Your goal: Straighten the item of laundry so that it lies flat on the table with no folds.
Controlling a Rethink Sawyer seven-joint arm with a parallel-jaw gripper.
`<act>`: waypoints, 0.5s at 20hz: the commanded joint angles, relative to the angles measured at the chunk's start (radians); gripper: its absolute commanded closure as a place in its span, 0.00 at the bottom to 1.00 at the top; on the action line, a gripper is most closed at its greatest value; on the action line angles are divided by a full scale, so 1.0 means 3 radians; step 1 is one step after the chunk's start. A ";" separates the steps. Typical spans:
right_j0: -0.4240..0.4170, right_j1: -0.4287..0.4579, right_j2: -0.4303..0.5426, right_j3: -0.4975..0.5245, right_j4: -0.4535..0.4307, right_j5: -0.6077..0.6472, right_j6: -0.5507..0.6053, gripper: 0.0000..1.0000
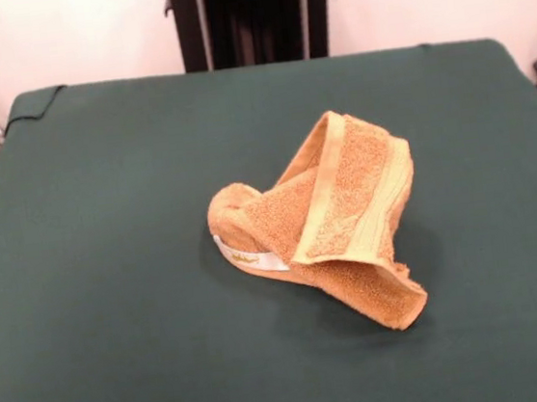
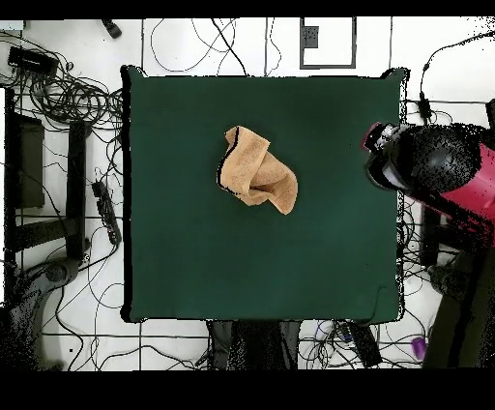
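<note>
Green cloth of the table (image 1: pixel 96 308) fills the foreground of the front view, bare up to the towel. Orange-tan terry towel (image 1: pixel 324 224), crumpled into a loose heap near the table's middle, slightly toward the side away from the pedestal. One flap stands up and folds over the heap, showing a paler smooth woven band (image 1: pixel 321 190) along its edge. A white label (image 1: pixel 248 258) lies at the heap's lower left edge. In the overhead view the towel (image 2: pixel 257 171) sits a little above the table's centre. The red and black robot arm (image 2: pixel 435 174) hangs beyond the table's right edge; its gripper's state cannot be told. Cables (image 2: pixel 68 97) litter the floor around the table.
</note>
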 commanded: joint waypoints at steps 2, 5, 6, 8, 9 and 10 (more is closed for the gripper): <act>0.0011 0.0552 0.0719 -0.0083 -0.0138 0.0215 -0.0492 0.00; 0.0051 0.0592 0.0694 -0.0073 -0.0141 0.0174 -0.0321 0.00; 0.0083 0.0587 0.0658 -0.0061 -0.0146 0.0162 -0.0235 0.00; 0.0145 0.0588 0.0588 -0.0065 -0.0151 0.0141 -0.0096 0.00; 0.0167 0.0580 0.0565 -0.0061 -0.0155 0.0150 -0.0065 0.00; 0.0194 0.0572 0.0535 -0.0066 -0.0158 0.0166 -0.0028 0.00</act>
